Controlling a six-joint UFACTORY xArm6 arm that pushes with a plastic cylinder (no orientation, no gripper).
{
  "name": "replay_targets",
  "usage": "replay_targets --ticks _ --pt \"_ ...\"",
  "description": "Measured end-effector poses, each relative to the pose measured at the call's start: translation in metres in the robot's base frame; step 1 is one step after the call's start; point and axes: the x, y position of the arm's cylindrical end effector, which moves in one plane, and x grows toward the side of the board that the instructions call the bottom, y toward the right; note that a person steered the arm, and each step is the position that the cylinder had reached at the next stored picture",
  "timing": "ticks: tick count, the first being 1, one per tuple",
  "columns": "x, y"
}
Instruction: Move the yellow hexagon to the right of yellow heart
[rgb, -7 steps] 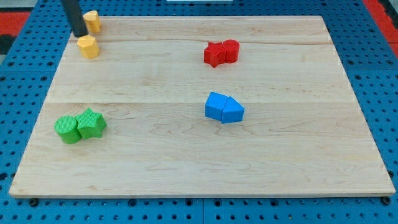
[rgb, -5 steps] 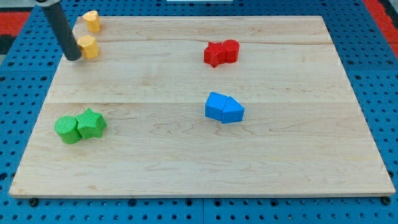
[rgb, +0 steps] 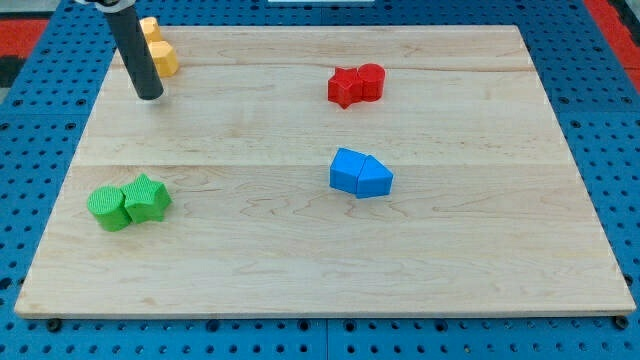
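The yellow hexagon (rgb: 165, 58) sits near the board's top left corner, just below and right of the yellow heart (rgb: 150, 29), and the two look as if they touch. My tip (rgb: 149, 96) rests on the board just below and left of the hexagon. The rod partly hides the left sides of both yellow blocks.
Two red blocks (rgb: 356, 84) sit together at top centre-right. A blue block pair (rgb: 360, 174) lies at centre. Two green blocks (rgb: 128, 201) lie at lower left. The wooden board (rgb: 320, 270) rests on a blue pegboard.
The yellow hexagon has slid up and right, ending against the yellow heart. My tip swung down to the hexagon's left, then moved right to just below it.
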Motion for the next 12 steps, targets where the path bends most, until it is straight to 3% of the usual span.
replay_targets --ticks 2,3,4,8,9,10,12 --pt "-0.034 0.001" --pt "-0.007 -0.013" --pt "-0.014 -0.039" --pt "-0.052 0.045" --pt "-0.021 0.007" --pt "-0.022 -0.05" --pt "-0.052 -0.044"
